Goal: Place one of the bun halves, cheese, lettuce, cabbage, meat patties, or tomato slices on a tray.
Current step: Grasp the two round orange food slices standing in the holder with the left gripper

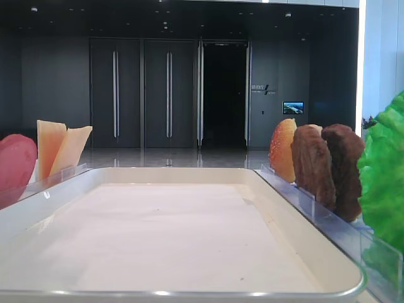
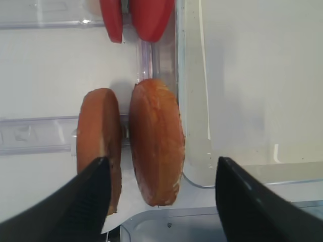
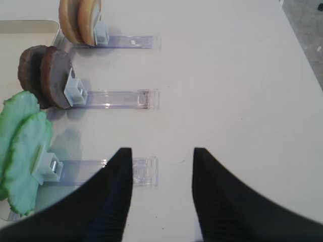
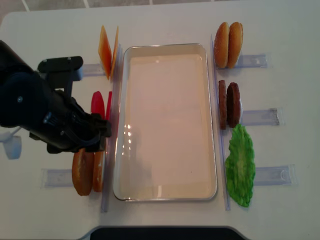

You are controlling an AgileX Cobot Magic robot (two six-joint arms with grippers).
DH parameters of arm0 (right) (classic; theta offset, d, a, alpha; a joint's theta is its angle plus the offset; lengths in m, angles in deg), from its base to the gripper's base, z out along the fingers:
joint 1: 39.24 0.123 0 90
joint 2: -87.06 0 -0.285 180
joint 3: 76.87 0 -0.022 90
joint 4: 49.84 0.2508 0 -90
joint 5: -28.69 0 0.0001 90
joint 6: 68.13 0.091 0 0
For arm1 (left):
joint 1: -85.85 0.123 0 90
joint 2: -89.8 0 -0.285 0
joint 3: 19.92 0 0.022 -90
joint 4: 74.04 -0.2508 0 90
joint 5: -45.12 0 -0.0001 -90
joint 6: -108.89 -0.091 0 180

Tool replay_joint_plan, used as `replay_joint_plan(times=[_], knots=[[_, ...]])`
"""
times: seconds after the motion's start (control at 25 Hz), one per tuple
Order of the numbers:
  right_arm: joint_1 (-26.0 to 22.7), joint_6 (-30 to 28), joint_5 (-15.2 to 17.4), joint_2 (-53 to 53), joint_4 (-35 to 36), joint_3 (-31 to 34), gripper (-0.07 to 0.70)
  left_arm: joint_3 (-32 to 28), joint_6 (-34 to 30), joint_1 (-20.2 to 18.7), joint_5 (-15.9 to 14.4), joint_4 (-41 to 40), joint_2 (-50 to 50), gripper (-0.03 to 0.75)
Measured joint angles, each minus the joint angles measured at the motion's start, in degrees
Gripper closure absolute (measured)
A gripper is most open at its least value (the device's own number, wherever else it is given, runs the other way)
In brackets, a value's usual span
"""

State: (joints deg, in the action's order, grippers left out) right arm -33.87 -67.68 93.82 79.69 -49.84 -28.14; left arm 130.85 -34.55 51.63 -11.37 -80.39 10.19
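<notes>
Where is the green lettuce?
In the overhead view, the lettuce stands right of the tray, near its front corner, just below the patties.

- Bright, even light falls from above on the white tabletop (image 4: 280,30); shadows there are faint and short.
- Glare spots sit on the tray (image 4: 165,192) floor near its left rim.
- Behind the tray the low view shows a dim, dark hall.
- The lettuce (image 1: 386,170) beside the tray is blurred.
- Both wrist views are soft.

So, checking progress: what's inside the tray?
Only white paper lining in the tray; no food there. The left gripper covers none of it.
</notes>
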Motion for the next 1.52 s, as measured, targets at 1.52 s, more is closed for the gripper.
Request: replay_joint_plan(times=[1.52], knots=[[0.0,0.0,0.0,0.0,0.0,0.0,0.328,0.1,-0.8,-0.1,2.3,1.6,-14.2,0.291]])
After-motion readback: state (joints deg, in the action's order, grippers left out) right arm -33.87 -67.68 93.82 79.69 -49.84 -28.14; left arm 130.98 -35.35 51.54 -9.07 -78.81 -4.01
